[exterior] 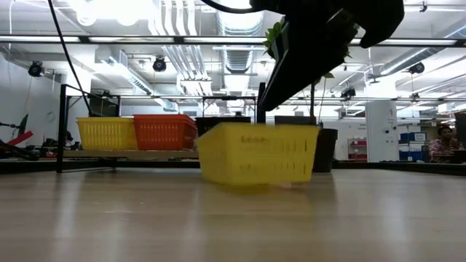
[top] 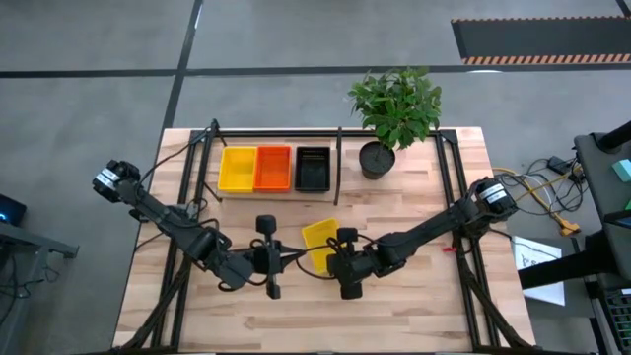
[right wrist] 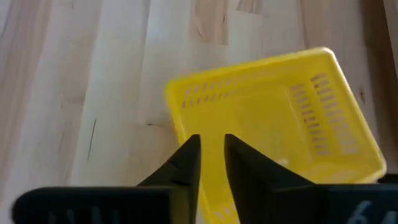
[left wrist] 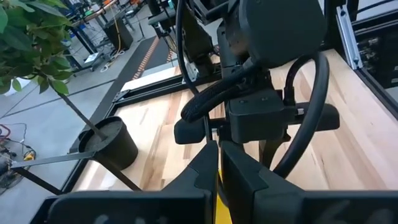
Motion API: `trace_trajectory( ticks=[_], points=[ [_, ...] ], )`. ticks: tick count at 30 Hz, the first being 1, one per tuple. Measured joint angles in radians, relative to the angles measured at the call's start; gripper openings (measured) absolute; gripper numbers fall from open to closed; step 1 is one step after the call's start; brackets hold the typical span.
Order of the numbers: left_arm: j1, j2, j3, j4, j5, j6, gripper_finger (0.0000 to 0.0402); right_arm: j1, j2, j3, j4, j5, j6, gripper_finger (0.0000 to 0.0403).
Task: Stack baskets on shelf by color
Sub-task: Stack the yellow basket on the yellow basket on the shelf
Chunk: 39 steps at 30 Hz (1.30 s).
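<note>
Four baskets in all: one loose yellow basket (top: 318, 243) sits on the table (top: 414, 306) near the middle, well apart from the shelf (top: 325, 195), where we count a yellow (top: 238, 169), an orange (top: 274, 168) and a black one (top: 313, 169) side by side. Over the loose basket's near edge we poise our right gripper (right wrist: 211, 163), its fingers (right wrist: 185, 160) a narrow slit apart astride the rim, seemingly not clamped. Our left gripper (left wrist: 219, 168), just beside it, is closed on nothing. One potted plant (top: 394, 113) stands behind.
</note>
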<state>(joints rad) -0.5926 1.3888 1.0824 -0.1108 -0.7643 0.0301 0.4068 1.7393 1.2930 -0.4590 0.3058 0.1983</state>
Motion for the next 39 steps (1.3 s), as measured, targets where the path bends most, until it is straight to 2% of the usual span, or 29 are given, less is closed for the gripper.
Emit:
trace_trajectory(
  ticks=[7, 12, 19, 22, 30, 35, 39],
  points=[
    [0.000, 0.000, 0.000, 0.000, 0.000, -0.094, 0.0003, 0.023, -0.046, -0.002, -0.109, 0.020, 0.021, 0.0107],
    [0.000, 0.029, 0.000, 0.009, -0.001, -0.186, 0.0003, 0.109, -0.159, -0.043, -0.202, 0.192, 0.044, 0.0111],
    [0.010, 0.129, 0.008, 0.162, 0.000, -0.208, 0.0003, 0.243, -0.379, -0.222, -0.105, 0.386, 0.037, 0.0091],
    [0.024, 0.194, 0.051, 0.186, 0.015, -0.216, 0.0003, 0.267, -0.477, -0.314, -0.016, 0.422, -0.003, 0.0081],
    [0.085, 0.372, 0.224, 0.129, 0.146, -0.260, 0.0003, 0.267, -0.685, -0.462, 0.127, 0.430, -0.062, 0.0063],
    [0.135, 0.461, 0.285, -0.080, 0.236, -0.425, 0.0003, 0.269, -0.742, -0.501, 0.128, 0.424, -0.034, 0.0065],
    [0.185, 0.516, 0.286, -0.097, 0.375, -0.523, 0.0003, 0.270, -0.742, -0.507, 0.126, 0.420, -0.026, 0.0063]
  ],
)
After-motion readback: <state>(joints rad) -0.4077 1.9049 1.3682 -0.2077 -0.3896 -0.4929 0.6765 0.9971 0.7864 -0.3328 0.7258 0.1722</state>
